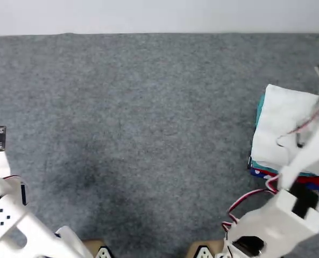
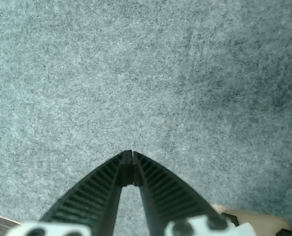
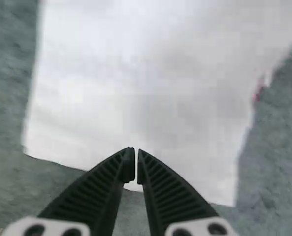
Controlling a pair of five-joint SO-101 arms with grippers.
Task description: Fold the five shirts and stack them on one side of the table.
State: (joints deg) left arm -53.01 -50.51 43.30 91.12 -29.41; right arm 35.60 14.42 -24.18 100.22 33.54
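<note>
**Folded shirts stacked at the table's right edge, both grippers closed and empty**

A table (image 1: 148, 107) covered in grey felt fills the overhead view. At its far right edge sits a stack of folded shirts (image 1: 261, 171). A white shirt (image 1: 285, 129) lies on top, and thin strips of teal, red and blue cloth peek out from beneath it. How many shirts are in the stack cannot be told from here.

The right arm (image 1: 288, 209) rises from the near right corner and stretches over the stack. Its wrist camera shows the right gripper (image 3: 136, 164) with its two black ribbed fingers pressed together and nothing between them. The tips sit just above the near edge of the white shirt (image 3: 150, 88). Whether they touch the cloth cannot be told.

The left arm (image 1: 14, 220) is at the near left corner, well apart from the stack. The left gripper (image 2: 132, 169) is also clamped shut on nothing and hangs over bare grey felt.
</note>
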